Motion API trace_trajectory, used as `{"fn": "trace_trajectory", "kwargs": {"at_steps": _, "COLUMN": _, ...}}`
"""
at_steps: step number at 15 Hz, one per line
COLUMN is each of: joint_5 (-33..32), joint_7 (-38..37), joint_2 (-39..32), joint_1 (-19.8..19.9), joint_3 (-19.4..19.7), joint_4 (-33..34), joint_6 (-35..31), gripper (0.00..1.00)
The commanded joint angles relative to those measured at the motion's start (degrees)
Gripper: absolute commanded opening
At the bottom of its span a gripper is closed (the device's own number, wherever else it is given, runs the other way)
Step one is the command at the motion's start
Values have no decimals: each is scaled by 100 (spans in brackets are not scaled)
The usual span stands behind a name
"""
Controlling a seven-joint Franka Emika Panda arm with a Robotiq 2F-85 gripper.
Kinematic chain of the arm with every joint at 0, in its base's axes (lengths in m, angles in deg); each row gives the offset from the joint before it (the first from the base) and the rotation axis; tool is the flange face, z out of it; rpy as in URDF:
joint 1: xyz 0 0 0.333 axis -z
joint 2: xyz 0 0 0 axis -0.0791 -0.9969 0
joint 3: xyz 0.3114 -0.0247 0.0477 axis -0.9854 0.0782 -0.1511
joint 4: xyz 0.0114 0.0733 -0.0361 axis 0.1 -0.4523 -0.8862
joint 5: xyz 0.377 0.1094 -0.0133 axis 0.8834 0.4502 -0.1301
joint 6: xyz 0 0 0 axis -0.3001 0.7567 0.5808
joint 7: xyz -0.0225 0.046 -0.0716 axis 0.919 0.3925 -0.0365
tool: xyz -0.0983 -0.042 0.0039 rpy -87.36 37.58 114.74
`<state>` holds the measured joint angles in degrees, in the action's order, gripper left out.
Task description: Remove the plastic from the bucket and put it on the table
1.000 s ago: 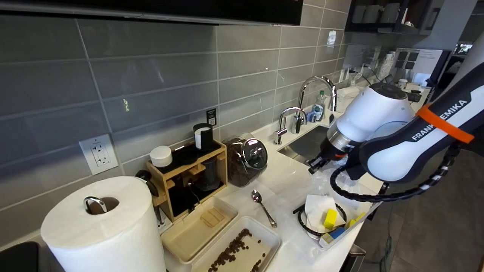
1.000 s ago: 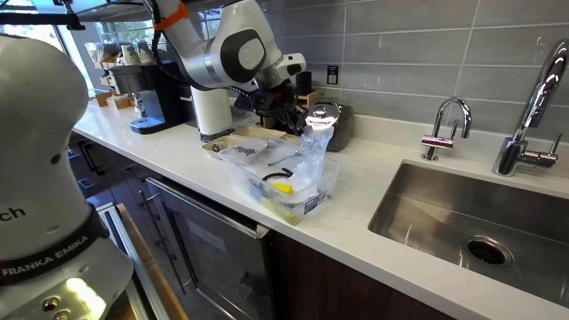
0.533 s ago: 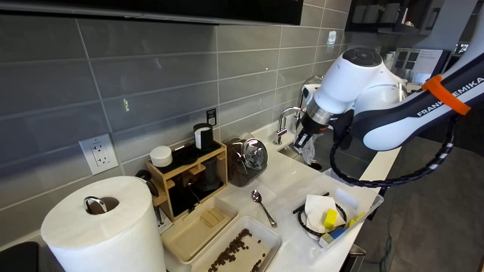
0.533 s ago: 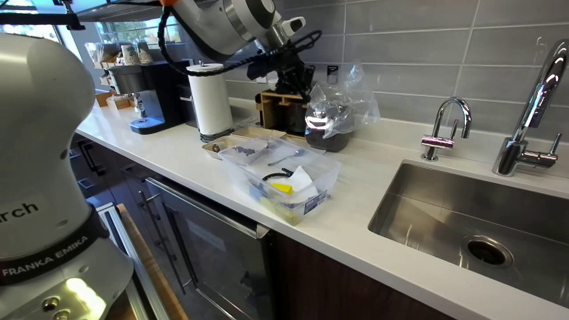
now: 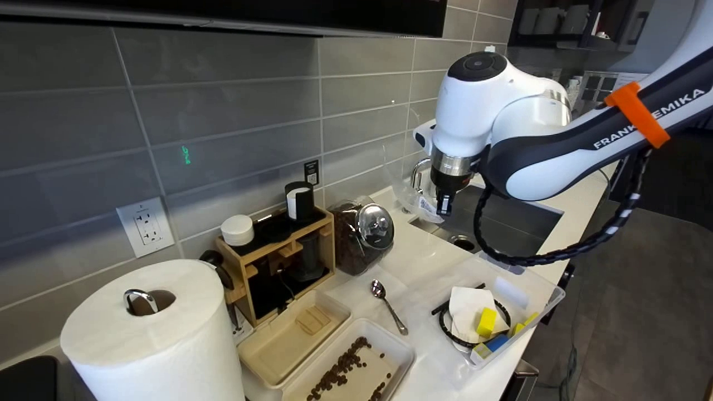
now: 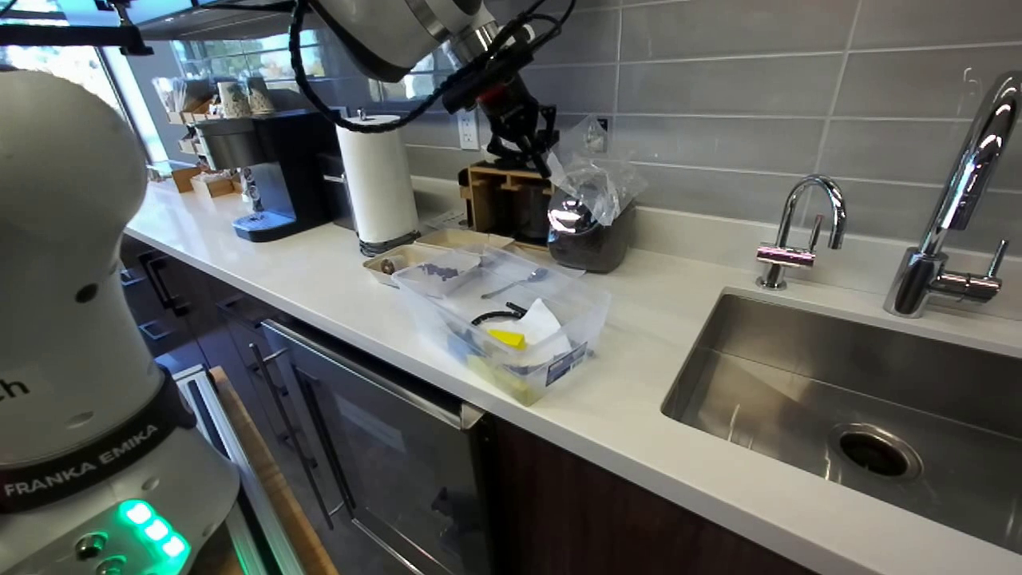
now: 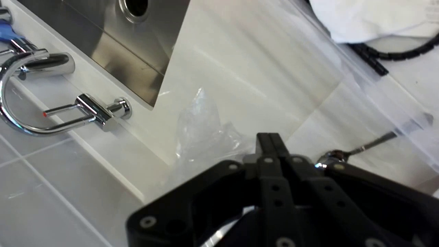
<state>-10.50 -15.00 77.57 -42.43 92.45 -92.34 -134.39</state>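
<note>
The steel sink [image 6: 750, 391], chrome taps [image 6: 950, 208] and countertop [image 6: 639, 367] show a kitchen.

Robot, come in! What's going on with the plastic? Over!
Gripper shut on clear plastic. Held above countertop, not set down yet. Jar nearby, possibly in the way.

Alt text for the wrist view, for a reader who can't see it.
A closed gripper holds clear plastic above a white countertop. A steel sink and chrome tap show at left, a spoon at right.
</note>
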Motion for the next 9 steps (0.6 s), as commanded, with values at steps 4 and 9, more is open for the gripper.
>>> {"fn": "trace_trajectory", "kwargs": {"at_steps": 4, "joint_5": -942, "joint_7": -131, "joint_2": -1028, "joint_1": 2217, "joint_3": -1924, "joint_4": 727, "joint_6": 915, "gripper": 0}}
{"fn": "trace_trajectory", "kwargs": {"at_steps": 9, "joint_5": -1325, "joint_7": -886, "joint_2": -1728, "joint_1": 2718, "joint_3": -2356, "joint_4": 920, "joint_6": 706, "gripper": 0}}
